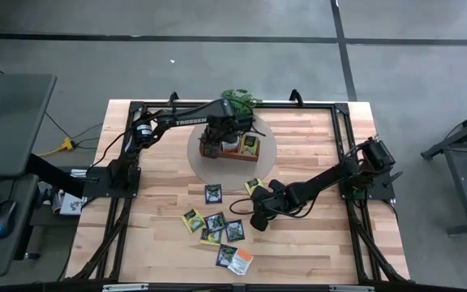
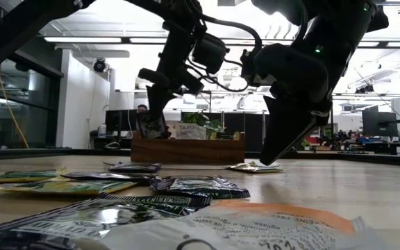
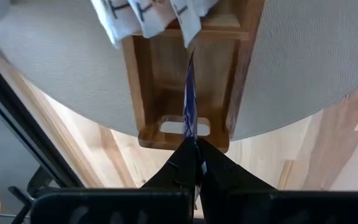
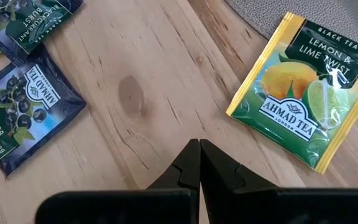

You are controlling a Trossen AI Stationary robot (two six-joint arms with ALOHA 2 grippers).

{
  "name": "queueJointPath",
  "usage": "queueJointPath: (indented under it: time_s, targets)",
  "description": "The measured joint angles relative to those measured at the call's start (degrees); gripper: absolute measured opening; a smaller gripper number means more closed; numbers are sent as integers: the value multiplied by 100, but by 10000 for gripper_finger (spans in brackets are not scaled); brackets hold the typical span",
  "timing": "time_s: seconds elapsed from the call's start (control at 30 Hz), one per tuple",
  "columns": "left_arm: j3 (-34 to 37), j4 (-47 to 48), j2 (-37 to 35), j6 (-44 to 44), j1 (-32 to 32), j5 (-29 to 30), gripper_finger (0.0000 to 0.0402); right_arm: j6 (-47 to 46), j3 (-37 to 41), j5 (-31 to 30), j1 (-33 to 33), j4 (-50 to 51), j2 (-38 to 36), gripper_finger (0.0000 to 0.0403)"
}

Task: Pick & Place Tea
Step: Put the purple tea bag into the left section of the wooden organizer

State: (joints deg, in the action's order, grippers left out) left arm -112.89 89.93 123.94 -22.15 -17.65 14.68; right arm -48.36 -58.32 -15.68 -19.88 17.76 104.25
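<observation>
A wooden bench (image 1: 314,243) carried 2 dark robot arms, a round grey mat (image 1: 267,146) near its far edge, and a brown wooden tray (image 1: 232,154) standing on that mat, with a small green plant (image 1: 240,99) just behind the tray. The left gripper (image 1: 211,144) hung over the tray's left end, its jaws pinched tight on a dark blue sachet (image 3: 189,102) held on edge above the tray's end compartment, beside the slotted handle. White sachets (image 3: 148,15) stood in the next compartment along, and a green sachet (image 1: 250,145) showed in the compartment at the tray's right end. The right gripper (image 1: 257,221) stood low over the bare wood near the middle of the bench, its jaws closed together on nothing. Just beside it, at the mat's near rim, lay a yellow-green lemon sachet (image 4: 301,90) marked "Lemon & Lime Twist". On its other side lay 2 dark blackcurrant sachets (image 4: 27,115), part of a loose cluster of sachets (image 1: 215,223) spread flat toward the near edge of the bench. An orange and white sachet (image 1: 243,261) lay nearest that edge, touching a dark one.
</observation>
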Motion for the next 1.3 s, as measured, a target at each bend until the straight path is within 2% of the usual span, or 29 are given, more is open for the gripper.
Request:
queueJointPath:
  time_s: [0.17, 0.27, 0.53, 0.7, 0.9, 1.3]
  targets:
    - [20, 2, 0, -19, 4, 91, 4, 0, 0, -28, 0, -2, 0, 0]
    - [20, 7, 0, -24, 4, 268, 21, 0, 0, -26, 0, -2, 0, 0]
    - [20, 11, 0, 35, 4, 316, 125, 0, 1, -4, 0, -2, 0, 0]
    - [20, 11, 0, 181, 4, 748, 165, 0, 1, -4, 0, -2, 0, 0]
    - [18, 9, 0, 409, 4, 1151, 172, 0, 0, -4, 0, -2, 0, 0]
    - [-359, -31, 0, 596, 4, 1187, 172, -28, 0, 0, -4, -2, 0, 0]
